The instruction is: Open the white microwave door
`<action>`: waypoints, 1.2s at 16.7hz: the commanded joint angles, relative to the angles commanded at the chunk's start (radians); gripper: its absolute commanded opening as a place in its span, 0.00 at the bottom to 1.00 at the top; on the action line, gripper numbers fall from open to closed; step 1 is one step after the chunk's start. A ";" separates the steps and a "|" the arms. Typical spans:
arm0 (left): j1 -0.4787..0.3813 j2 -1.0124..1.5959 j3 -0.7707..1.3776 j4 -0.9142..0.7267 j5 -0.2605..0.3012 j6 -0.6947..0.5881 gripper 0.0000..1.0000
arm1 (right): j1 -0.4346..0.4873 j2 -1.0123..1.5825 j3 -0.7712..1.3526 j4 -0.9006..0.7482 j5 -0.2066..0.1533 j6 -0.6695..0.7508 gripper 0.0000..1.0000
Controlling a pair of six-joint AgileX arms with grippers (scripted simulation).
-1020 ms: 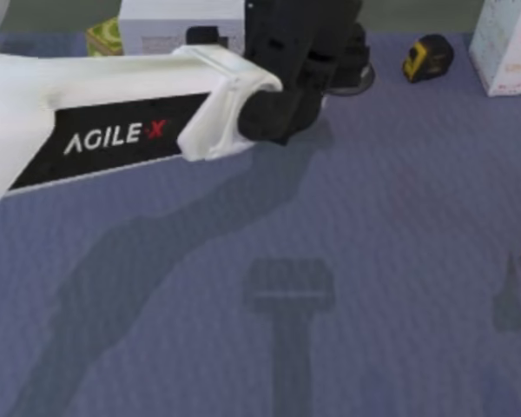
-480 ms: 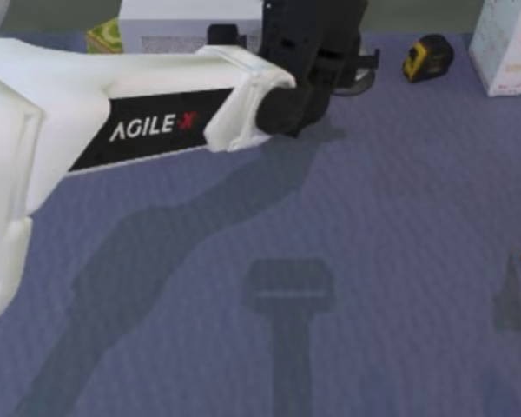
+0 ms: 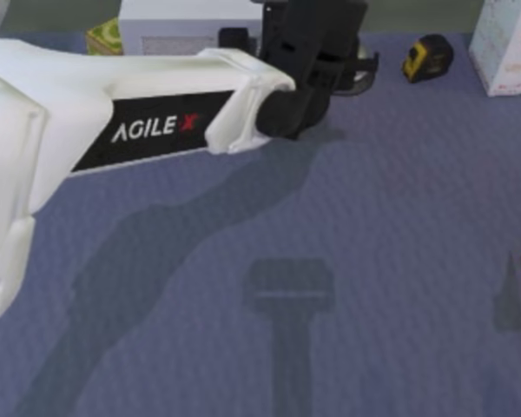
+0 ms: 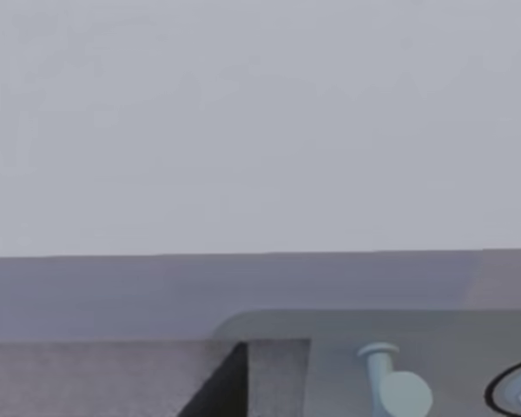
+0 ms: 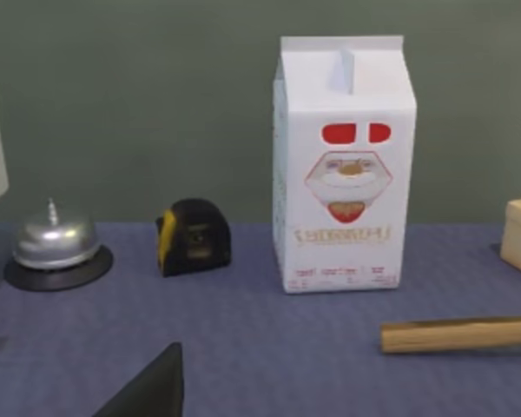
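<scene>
Top view showed my left arm [image 3: 156,113] stretched across the counter [image 3: 399,217] to the microwave [image 3: 182,22] at the far edge, left of centre. Only the oven's white top and a strip of its front appeared there; my wrist housing covered the rest, including the left end effector itself, so I could not tell from this view whether it was wide, narrow or gripping anything. The left wrist view did not settle it either: it was filled with the microwave's pale surface, with a knob [image 4: 398,391] on the narrow control panel low in the picture and a dark gripper fingertip visible beside it.

The white microwave door [image 3: 187,43] showed as a thin grey-speckled band below the oven top. I could not tell whether it was shut or slightly ajar. My judgement was that the task stood at the contact stage at most: the arm had reached the oven front, while the swing that opens the door was left to do.

My right arm was parked off the near right side of the counter, its end effector out of sight; its wrist view looked toward a silver bell [image 5: 56,243], a tape measure [image 5: 194,236], a milk carton [image 5: 346,165] and a wooden handle [image 5: 460,334].
</scene>
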 joint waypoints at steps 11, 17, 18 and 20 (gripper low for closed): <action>0.000 0.000 0.000 0.000 0.000 0.000 0.00 | 0.000 0.000 0.000 0.000 0.000 0.000 1.00; -0.057 -0.015 -0.013 -0.043 0.007 -0.007 0.00 | 0.000 0.000 0.000 0.000 0.000 0.000 1.00; -0.054 -0.001 0.016 -0.077 0.015 -0.015 0.00 | 0.000 0.000 0.000 0.000 0.000 0.000 1.00; -0.048 0.032 0.097 -0.174 0.038 -0.037 0.00 | 0.000 0.000 0.000 0.000 0.000 0.000 1.00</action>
